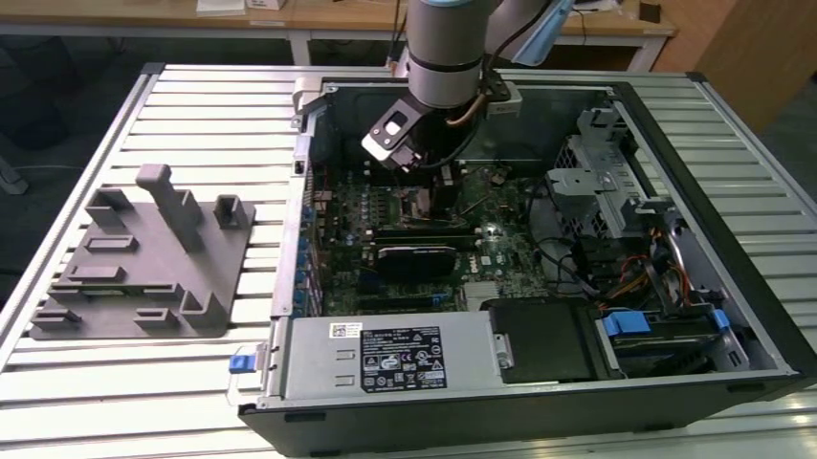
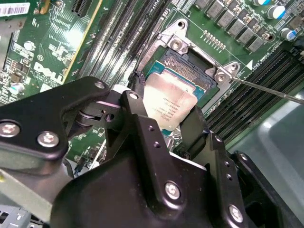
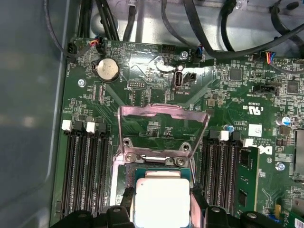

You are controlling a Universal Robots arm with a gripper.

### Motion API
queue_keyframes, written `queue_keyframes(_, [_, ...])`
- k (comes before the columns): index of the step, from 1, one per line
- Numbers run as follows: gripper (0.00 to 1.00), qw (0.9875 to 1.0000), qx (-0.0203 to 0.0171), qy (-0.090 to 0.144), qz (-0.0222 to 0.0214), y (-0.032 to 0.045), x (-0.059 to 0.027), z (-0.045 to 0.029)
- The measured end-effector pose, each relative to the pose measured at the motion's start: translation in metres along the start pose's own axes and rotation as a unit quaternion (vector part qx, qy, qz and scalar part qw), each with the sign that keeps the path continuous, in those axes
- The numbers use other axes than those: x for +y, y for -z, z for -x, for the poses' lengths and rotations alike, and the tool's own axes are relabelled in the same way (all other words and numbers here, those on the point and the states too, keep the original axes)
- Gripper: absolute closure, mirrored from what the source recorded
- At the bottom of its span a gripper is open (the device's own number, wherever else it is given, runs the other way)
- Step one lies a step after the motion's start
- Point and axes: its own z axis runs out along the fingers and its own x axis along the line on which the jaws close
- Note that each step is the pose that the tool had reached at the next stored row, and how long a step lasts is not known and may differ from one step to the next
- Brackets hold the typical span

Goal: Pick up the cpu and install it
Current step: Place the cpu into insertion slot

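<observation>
So here the gripper (image 2: 163,110) is down inside the open PC case (image 1: 715,124), right over the motherboard (image 1: 498,206). The jaws are pinching the cpu (image 2: 168,107) by two opposite edges, silver lid facing up, one black finger on each side of it. You can see that grip in both wrist views.

What matters is chip vs socket. The CPU socket (image 2: 190,66) sits directly under the chip, and their edges look roughly square to each other. In the second wrist view a strip of the contact field shows past one edge of the chip, so my guess is it isn't fully lined up or dropped in. I honestly can't tell whether it's touching the socket or hovering just above it.

The load plate (image 3: 164,110) is flipped open and lies on the coin cell battery (image 3: 107,70) side, clear of the chip. The thin retention lever (image 2: 266,88) is swung out to the side too.

The grey fixture (image 1: 141,268) sits on the slatted surface (image 1: 77,143), well apart from the case.
</observation>
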Motion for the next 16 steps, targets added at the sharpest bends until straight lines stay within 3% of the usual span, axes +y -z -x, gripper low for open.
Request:
queue_keyframes(6, [0.46,1.0000,0.0002,-0.001,0.0001,-0.0007,-0.0021,-0.0002])
queue_keyframes(12, [0.46,0.9997,-0.0009,-0.026,-0.0007,-0.0032,-0.0027,-0.0003])
queue_keyframes(16, [0.46,0.9996,-0.0008,-0.027,-0.0007,-0.0042,-0.0027,-0.0011])
